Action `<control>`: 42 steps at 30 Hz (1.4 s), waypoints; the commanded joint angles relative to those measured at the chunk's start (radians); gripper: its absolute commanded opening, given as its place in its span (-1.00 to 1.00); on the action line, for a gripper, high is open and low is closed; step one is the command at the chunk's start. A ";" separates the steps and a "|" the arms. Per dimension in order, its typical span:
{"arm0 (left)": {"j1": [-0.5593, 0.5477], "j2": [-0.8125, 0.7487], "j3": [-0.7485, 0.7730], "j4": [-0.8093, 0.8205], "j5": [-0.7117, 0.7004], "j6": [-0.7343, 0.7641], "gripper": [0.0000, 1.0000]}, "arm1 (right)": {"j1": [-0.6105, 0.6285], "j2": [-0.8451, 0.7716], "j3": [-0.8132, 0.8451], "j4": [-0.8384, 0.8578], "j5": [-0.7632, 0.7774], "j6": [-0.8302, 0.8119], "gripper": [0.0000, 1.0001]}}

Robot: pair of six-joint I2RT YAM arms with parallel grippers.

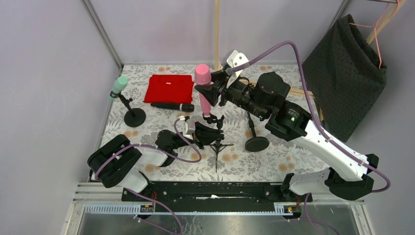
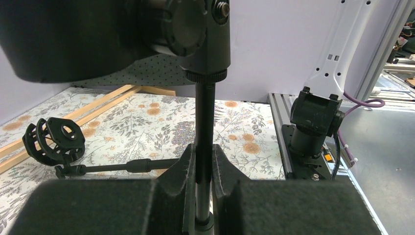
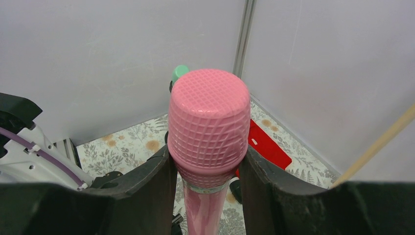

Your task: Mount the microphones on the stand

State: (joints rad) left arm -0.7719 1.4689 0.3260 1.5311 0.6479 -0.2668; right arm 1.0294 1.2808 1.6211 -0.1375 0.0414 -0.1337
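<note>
Two grips: right fingers [image 3: 147,186] clamp pink microphone [image 3: 208,127] at head; left fingers [image 2: 178,181] clamp stand pole [image 2: 204,127], six o'clock. Microphone likely stiff, light, slick.

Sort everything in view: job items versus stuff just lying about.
Job: pink microphone, mint green microphone, black microphone, tripod stand, empty round-base stand.
Lying about: red folded cloth, dark dotted cloth on hanger.
</note>
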 commanded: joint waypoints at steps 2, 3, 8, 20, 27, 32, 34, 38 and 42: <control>-0.021 0.057 -0.028 0.072 0.117 -0.029 -1.00 | -0.002 -0.007 0.005 0.024 -0.004 -0.004 -1.00; -0.021 0.058 -0.028 0.072 0.118 -0.029 -1.00 | -0.002 -0.006 0.005 0.022 -0.006 -0.001 -1.00; -0.021 0.056 -0.031 0.072 0.116 -0.029 -1.00 | -0.002 0.000 0.008 0.008 -0.015 0.003 -1.00; -0.021 0.059 -0.031 0.072 0.116 -0.029 -1.00 | -0.002 -0.013 -0.033 -0.005 -0.012 0.023 -1.00; -0.021 0.056 -0.036 0.072 0.116 -0.031 -1.00 | -0.002 -0.031 -0.075 0.008 -0.008 0.038 -1.00; -0.021 0.056 -0.038 0.072 0.117 -0.030 -1.00 | -0.002 -0.036 -0.089 0.003 -0.008 0.040 -1.00; -0.021 0.056 -0.038 0.072 0.119 -0.029 -1.00 | -0.002 -0.030 -0.080 -0.015 -0.010 0.039 -1.00; -0.020 0.057 -0.035 0.070 0.121 -0.025 -1.00 | -0.002 -0.002 -0.011 -0.093 -0.001 0.038 -1.00; -0.019 0.051 -0.034 0.028 0.120 0.005 -1.00 | -0.003 0.026 0.050 -0.174 0.007 0.035 -1.00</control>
State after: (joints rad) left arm -0.7723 1.4746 0.3321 1.5318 0.6598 -0.2642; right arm 1.0294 1.2816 1.6012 -0.1967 0.0387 -0.1120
